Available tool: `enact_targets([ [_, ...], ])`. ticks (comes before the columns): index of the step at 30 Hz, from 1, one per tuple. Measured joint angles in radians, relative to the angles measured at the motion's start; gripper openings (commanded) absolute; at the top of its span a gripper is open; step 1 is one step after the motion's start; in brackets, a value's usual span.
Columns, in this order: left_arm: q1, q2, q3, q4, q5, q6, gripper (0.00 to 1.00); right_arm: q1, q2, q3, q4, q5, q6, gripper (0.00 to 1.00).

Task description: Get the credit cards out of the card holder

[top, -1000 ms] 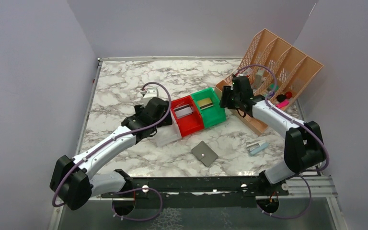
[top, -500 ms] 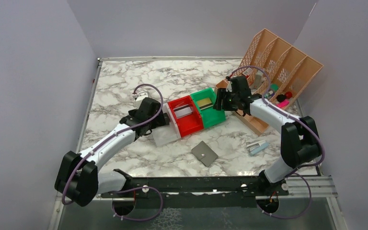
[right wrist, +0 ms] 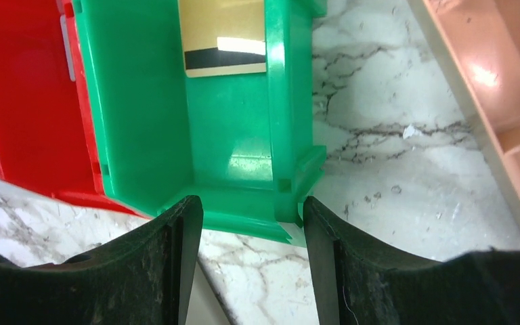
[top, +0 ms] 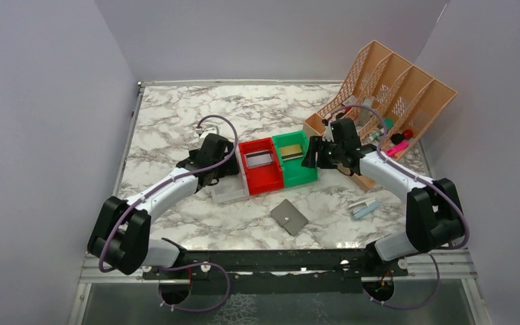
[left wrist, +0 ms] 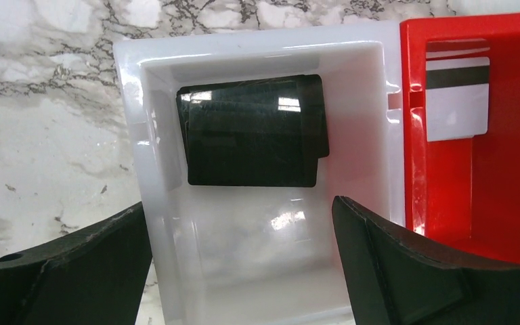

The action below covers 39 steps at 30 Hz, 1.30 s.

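Note:
The card holder [top: 289, 217] lies shut and dark grey on the marble, near the front, away from both grippers. Black credit cards [left wrist: 250, 132] lie in the white bin [left wrist: 257, 257]. A white card with a dark stripe [left wrist: 455, 98] lies in the red bin [left wrist: 508, 189]. A gold card [right wrist: 223, 37] lies in the green bin [right wrist: 142, 122]. My left gripper [left wrist: 240, 271] is open and empty, straddling the white bin's near end; in the top view it [top: 222, 170] is just left of the red bin. My right gripper [right wrist: 252, 257] is open and empty at the green bin's end [top: 311, 156].
A peach file organiser [top: 393, 88] holding small items stands at the back right, close behind the right arm. A small pale-blue stick-like item [top: 364, 208] lies on the marble at the right. The three bins stand side by side in a row mid-table.
My right gripper has come down and left to the green bin's right end. My left gripper has come down over the white bin. The row of bins has shifted and straightened slightly.

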Motion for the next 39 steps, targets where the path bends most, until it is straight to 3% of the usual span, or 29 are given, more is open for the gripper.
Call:
enact_targets([
  [13, 0.009, 0.061, 0.047, 0.024, 0.006, 0.048, 0.99, 0.000, -0.098, -0.059, -0.064, 0.080, 0.011, 0.72],
  [19, 0.017, 0.064, 0.079, 0.014, -0.001, 0.064, 0.99, 0.000, -0.273, -0.121, -0.090, 0.100, 0.014, 0.73],
  [25, 0.018, -0.008, 0.080, -0.007, -0.019, 0.061, 0.99, 0.000, -0.443, -0.278, -0.106, 0.020, 0.055, 0.70],
  [29, 0.018, -0.111, 0.073, -0.023, -0.021, 0.053, 0.99, 0.001, -0.501, -0.373, -0.088, -0.111, 0.080, 0.65],
  [34, 0.019, -0.251, 0.016, -0.019, 0.030, 0.035, 0.99, 0.045, -0.439, -0.454, -0.028, -0.246, 0.111, 0.63],
  [39, 0.019, -0.338, -0.072, 0.018, 0.216, -0.006, 0.90, 0.138, -0.346, -0.466, 0.029, -0.281, 0.117, 0.61],
])
